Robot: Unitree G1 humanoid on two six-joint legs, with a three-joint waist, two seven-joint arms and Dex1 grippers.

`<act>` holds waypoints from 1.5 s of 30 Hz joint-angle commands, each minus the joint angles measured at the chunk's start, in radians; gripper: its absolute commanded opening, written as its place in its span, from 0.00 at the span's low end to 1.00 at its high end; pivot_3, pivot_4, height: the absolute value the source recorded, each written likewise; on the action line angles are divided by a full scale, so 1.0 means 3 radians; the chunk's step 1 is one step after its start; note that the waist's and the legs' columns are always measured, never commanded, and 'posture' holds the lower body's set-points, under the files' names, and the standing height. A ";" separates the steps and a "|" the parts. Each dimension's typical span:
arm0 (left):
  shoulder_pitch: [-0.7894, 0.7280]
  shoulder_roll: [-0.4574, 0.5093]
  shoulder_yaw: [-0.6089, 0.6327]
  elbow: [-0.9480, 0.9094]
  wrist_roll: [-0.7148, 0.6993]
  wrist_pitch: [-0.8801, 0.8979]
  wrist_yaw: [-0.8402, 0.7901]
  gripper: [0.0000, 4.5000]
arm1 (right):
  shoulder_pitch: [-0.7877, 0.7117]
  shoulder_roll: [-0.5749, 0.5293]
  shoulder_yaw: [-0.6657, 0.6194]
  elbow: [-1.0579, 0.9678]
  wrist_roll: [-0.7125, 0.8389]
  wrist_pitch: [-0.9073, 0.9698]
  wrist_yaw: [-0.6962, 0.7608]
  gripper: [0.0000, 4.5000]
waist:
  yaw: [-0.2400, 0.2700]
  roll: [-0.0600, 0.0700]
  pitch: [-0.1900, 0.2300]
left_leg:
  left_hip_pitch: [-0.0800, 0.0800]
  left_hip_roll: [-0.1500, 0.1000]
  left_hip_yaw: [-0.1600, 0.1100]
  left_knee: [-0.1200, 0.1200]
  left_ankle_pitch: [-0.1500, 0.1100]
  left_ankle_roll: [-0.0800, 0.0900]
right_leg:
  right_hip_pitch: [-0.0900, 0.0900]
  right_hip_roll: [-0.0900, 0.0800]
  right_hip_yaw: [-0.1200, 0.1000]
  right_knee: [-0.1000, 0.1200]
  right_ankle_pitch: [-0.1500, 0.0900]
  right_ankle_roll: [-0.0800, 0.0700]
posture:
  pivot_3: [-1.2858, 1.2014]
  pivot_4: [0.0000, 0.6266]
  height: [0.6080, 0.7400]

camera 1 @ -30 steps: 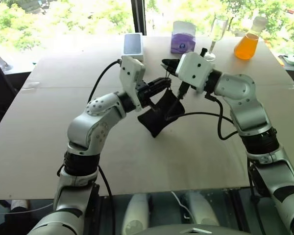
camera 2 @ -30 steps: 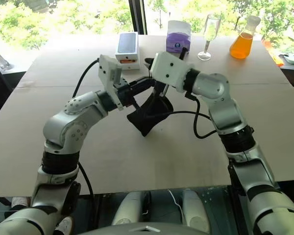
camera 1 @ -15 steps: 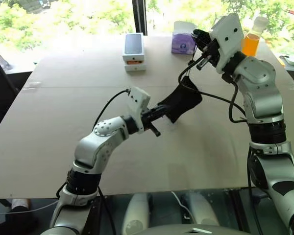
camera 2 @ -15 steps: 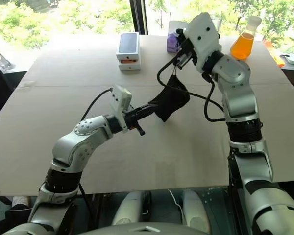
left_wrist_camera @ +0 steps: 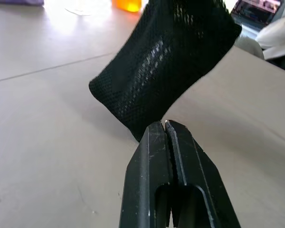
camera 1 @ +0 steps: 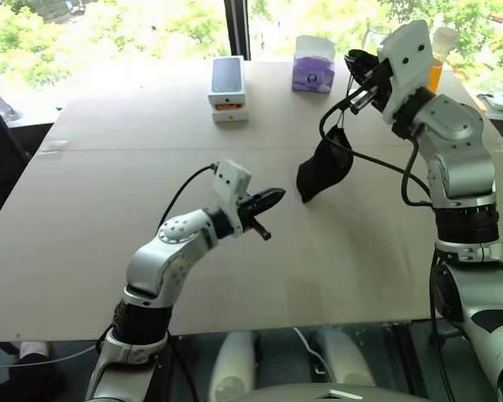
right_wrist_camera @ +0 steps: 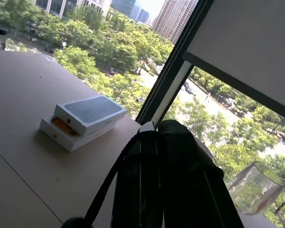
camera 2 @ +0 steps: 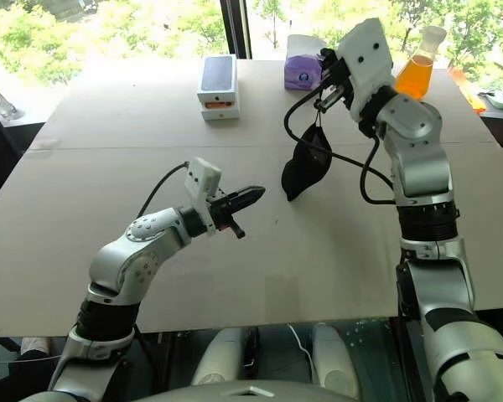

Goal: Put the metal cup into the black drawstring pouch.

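Two stacked boxes [camera 1: 227,89], labels unreadable; pouch [camera 1: 324,170] hanging.

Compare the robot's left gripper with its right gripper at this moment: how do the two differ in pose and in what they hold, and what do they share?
The left gripper sits low over the tan table, while the right gripper is raised high near the far edge. The left gripper holds nothing; the right gripper pinches the thin cord from which the soft black drawstring pouch dangles. The left gripper's tip stands apart from the pouch. Both have their two black fingers shut.
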 commanded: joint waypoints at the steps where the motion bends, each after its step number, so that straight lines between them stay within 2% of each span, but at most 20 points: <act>1: -0.0094 -0.0054 0.0215 -0.0210 -0.0220 -0.0010 0.0036 0.01 | -0.0042 -0.0026 0.0023 -0.0307 0.0112 -0.0024 0.0102 0.00 | 0.0000 0.0000 0.0000 | 0.0000 0.0000 0.0000 0.0000 0.0000 0.0000 | 0.0000 0.0000 0.0000 0.0000 0.0000 0.0000 | 0.52 0.24 1.00; 6: -0.0349 -0.0092 0.0318 -0.0286 -0.0442 0.0104 0.0101 0.01 | -0.0043 -0.0026 0.0084 -0.0492 0.0204 0.0041 0.0218 0.00 | 0.0006 0.0000 0.0000 | 0.0000 0.0000 -0.0001 0.0001 0.0000 0.0000 | 0.0001 0.0000 -0.0001 0.0000 0.0000 0.0000 | 0.52 0.24 1.00; 9: -0.0574 -0.0128 0.0338 -0.0253 -0.0537 0.0163 0.0156 0.20 | -0.0063 -0.0017 0.0131 -0.0552 0.0236 0.0071 0.0264 0.00 | 0.0010 0.0000 0.0000 | -0.0001 -0.0001 -0.0002 0.0001 0.0000 0.0000 | 0.0001 0.0000 -0.0002 0.0000 0.0000 0.0000 | 0.52 0.24 1.00; 11: -0.0724 -0.0138 0.0293 -0.0183 -0.0519 0.0179 0.0188 0.41 | -0.0087 0.0000 0.0166 -0.0583 0.0245 0.0084 0.0279 0.00 | 0.0006 0.0000 0.0000 | -0.0001 -0.0002 -0.0001 0.0001 0.0000 0.0000 | 0.0001 0.0000 -0.0002 0.0000 0.0000 0.0000 | 0.52 0.24 1.00; 12: -0.0800 -0.0140 0.0267 -0.0140 -0.0519 0.0190 0.0176 0.48 | -0.0097 0.0014 0.0186 -0.0601 0.0249 0.0088 0.0284 0.00 | 0.0006 0.0000 0.0000 | 0.0000 -0.0002 -0.0001 0.0001 0.0000 0.0000 | 0.0001 0.0000 -0.0002 0.0000 0.0000 0.0000 | 0.52 0.24 1.00; 20: -0.1221 -0.0154 0.0085 0.0249 -0.0335 0.0027 -0.0027 0.48 | -0.0082 0.0077 0.0317 -0.0753 0.0243 0.0119 0.0298 0.00 | 0.0002 0.0000 0.0000 | -0.0001 -0.0002 -0.0001 0.0001 0.0001 -0.0001 | 0.0000 0.0002 -0.0001 0.0000 0.0000 0.0000 | 0.52 0.24 1.00; 29: -0.1409 -0.0216 0.0002 0.0487 -0.0144 -0.0144 -0.0157 0.48 | -0.0056 0.0099 0.0376 -0.0876 0.0260 0.0205 0.0287 0.00 | 0.0004 0.0000 0.0000 | -0.0001 -0.0002 -0.0001 0.0001 0.0002 -0.0003 | 0.0000 0.0002 -0.0002 -0.0001 0.0000 0.0000 | 0.52 0.24 1.00; 30: -0.1415 -0.0227 -0.0004 0.0495 -0.0135 -0.0156 -0.0170 0.40 | -0.0054 0.0099 0.0377 -0.0884 0.0262 0.0212 0.0290 0.00 | 0.0003 0.0000 0.0000 | -0.0002 -0.0002 -0.0001 0.0001 0.0002 -0.0003 | 0.0000 0.0002 -0.0002 -0.0001 0.0000 0.0000 | 0.52 0.24 1.00; 32: -0.1414 -0.0244 -0.0013 0.0492 -0.0123 -0.0173 -0.0182 0.32 | -0.0050 0.0096 0.0378 -0.0900 0.0264 0.0227 0.0296 0.00 | 0.0003 0.0000 0.0000 | -0.0002 -0.0002 -0.0001 0.0001 0.0002 -0.0003 | 0.0000 0.0002 -0.0002 -0.0001 0.0000 0.0000 | 0.52 0.24 1.00; 35: -0.1400 -0.0282 -0.0010 0.0464 -0.0131 -0.0184 -0.0187 0.05 | -0.0044 0.0090 0.0375 -0.0906 0.0267 0.0241 0.0303 0.00 | 0.0003 0.0000 0.0000 | -0.0001 -0.0002 -0.0001 0.0001 0.0002 -0.0003 | 0.0000 0.0002 -0.0002 -0.0001 0.0000 0.0000 | 0.52 0.24 1.00; 45: -0.1128 -0.0248 -0.0092 0.0391 -0.0027 -0.0157 -0.0221 0.05 | -0.0131 0.0054 0.0254 -0.0592 0.0202 0.0237 0.0180 0.00 | 0.0001 0.0000 0.0000 | -0.0001 -0.0002 -0.0001 0.0001 0.0001 -0.0002 | 0.0000 0.0002 -0.0001 -0.0001 0.0000 0.0000 | 0.52 0.24 1.00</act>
